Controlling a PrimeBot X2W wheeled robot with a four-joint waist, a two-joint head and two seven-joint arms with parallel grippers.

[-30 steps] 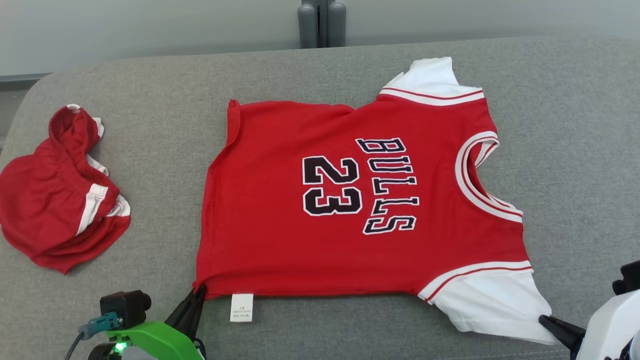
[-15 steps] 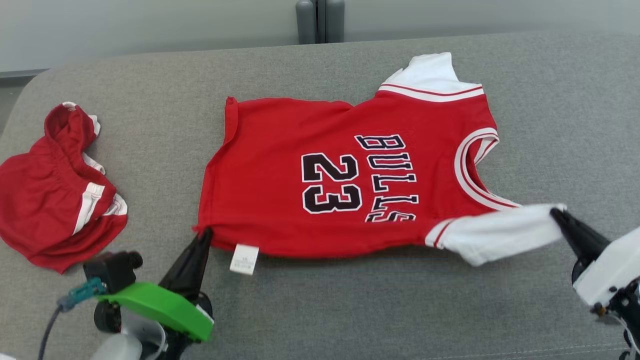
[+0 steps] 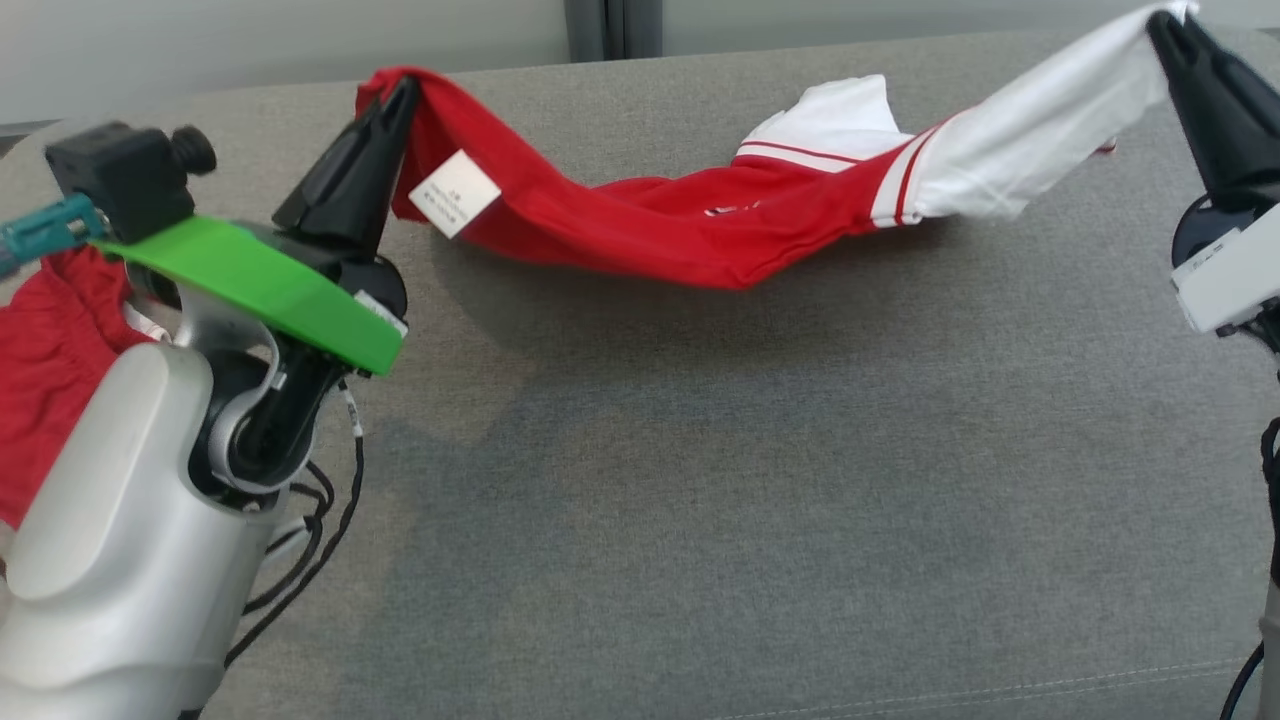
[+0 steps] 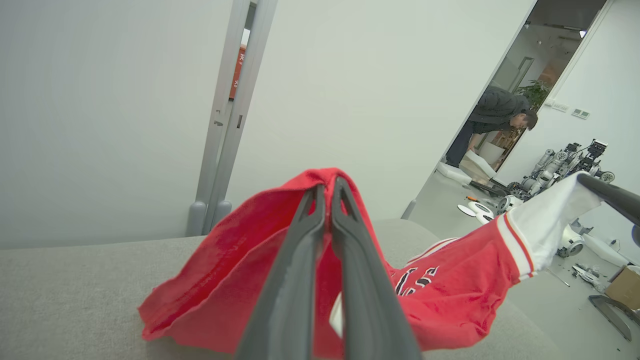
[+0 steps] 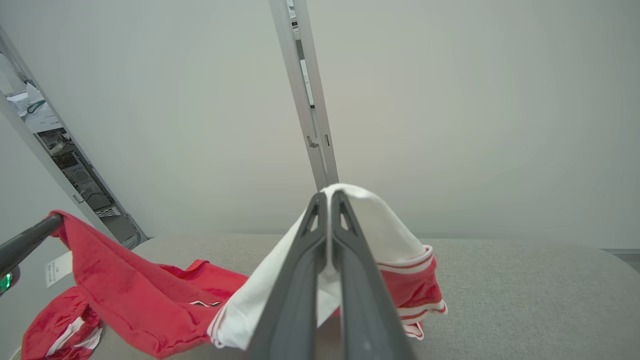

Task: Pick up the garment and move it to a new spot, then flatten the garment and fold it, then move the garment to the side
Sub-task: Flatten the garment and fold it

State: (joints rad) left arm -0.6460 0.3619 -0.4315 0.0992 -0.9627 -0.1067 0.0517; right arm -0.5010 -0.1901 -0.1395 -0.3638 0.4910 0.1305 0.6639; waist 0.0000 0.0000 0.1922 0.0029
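Observation:
The red jersey (image 3: 660, 225) with white sleeves hangs slack between both grippers above the grey cushion (image 3: 700, 480), its middle sagging down to the fabric. My left gripper (image 3: 400, 88) is shut on the red hem corner, by the white tag (image 3: 455, 193). My right gripper (image 3: 1165, 25) is shut on the white sleeve tip. In the left wrist view the fingers (image 4: 327, 192) pinch red cloth (image 4: 240, 260); in the right wrist view the fingers (image 5: 327, 200) pinch the white sleeve (image 5: 380, 225).
A bundle of red shorts (image 3: 40, 380) lies at the left edge, partly behind my left arm. A pale wall and a grey post (image 3: 605, 25) stand behind the cushion. A person (image 4: 492, 122) bends over in a far doorway in the left wrist view.
Both grippers have risen and moved to the far side, lifting the jersey's near edge off the cushion. The flat jersey now hangs as a sagging band. The camera shifted too.

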